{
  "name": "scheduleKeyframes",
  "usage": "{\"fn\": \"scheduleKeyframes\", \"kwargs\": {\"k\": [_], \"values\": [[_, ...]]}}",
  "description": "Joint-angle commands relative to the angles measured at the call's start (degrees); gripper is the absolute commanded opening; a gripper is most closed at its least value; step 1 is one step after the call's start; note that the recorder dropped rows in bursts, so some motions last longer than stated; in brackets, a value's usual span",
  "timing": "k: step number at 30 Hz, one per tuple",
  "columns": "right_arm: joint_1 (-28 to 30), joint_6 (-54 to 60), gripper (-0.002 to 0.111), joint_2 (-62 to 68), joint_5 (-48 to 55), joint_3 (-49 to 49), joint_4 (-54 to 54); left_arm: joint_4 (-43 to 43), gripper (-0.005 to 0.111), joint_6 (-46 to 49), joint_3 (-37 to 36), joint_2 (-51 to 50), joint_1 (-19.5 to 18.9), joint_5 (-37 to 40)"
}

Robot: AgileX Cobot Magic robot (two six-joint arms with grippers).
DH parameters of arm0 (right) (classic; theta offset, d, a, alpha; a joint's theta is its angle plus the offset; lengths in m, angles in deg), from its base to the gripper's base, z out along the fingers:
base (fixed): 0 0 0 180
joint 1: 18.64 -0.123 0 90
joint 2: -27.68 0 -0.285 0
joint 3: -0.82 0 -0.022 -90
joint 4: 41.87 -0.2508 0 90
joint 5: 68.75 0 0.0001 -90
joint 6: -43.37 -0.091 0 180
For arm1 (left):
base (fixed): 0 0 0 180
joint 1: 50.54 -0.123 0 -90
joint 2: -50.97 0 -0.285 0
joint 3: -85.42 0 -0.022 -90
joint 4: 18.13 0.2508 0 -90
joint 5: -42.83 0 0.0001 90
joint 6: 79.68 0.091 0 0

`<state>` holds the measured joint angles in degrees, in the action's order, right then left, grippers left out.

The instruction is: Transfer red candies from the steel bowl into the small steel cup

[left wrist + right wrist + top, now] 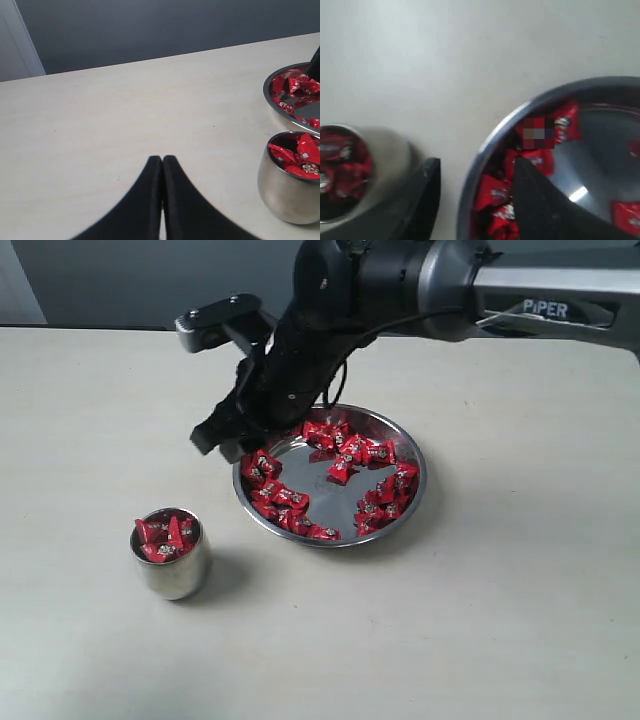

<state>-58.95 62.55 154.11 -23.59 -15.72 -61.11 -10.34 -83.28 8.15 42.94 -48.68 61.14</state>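
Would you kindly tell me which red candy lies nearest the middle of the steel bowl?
The single candy on the bare floor of the steel bowl; the others crowd along its rim.

The steel bowl [335,505] is wide, shallow and shiny, and sits flat and upright. The red candies [340,468] in it are small pieces in glossy red wrappers with a pale mark. Most lie in a loose ring along the bowl's inner wall and one lies near the bare middle. Its far-left rim is hidden, so any pieces there cannot be told. The small steel cup [172,578] stands upright nearer and to the left, apart from the bowl, with red candies filling it to about the brim.
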Motion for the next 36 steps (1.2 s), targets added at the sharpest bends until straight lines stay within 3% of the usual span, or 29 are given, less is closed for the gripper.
{"fn": "scheduleKeyframes", "kwargs": {"k": [1, 21, 23, 26, 32, 36], "values": [[3.8, -2.3, 0.045, 0.3, 0.6, -0.3, 2.3, 0.0, 0.000, -0.3, 0.1, 0.2, -0.1, -0.5], [8.9, -8.2, 0.044, 5.4, 2.5, -0.3, 11.2, 0.0, 0.000, -0.3, 0.1, 0.2, -0.1, -0.5], [8.9, -11.4, 0.032, 4.7, 2.7, -0.3, 11.2, 0.0, 0.000, -0.3, 0.1, 0.2, -0.1, -0.5], [8.9, -11.7, -0.001, 1.2, 1.5, -0.3, 11.2, 0.0, 0.000, -0.3, 0.1, 0.2, -0.1, -0.5], [9.0, -14.2, 0.000, -11.6, 3.0, 2.9, 12.4, 0.0, 0.000, -0.3, 0.1, 0.2, -0.1, -0.5], [9.0, -15.5, 0.000, -27.1, -2.6, 15.9, 12.4, 0.0, 0.000, -0.3, 0.1, 0.2, -0.1, -0.5]]}}
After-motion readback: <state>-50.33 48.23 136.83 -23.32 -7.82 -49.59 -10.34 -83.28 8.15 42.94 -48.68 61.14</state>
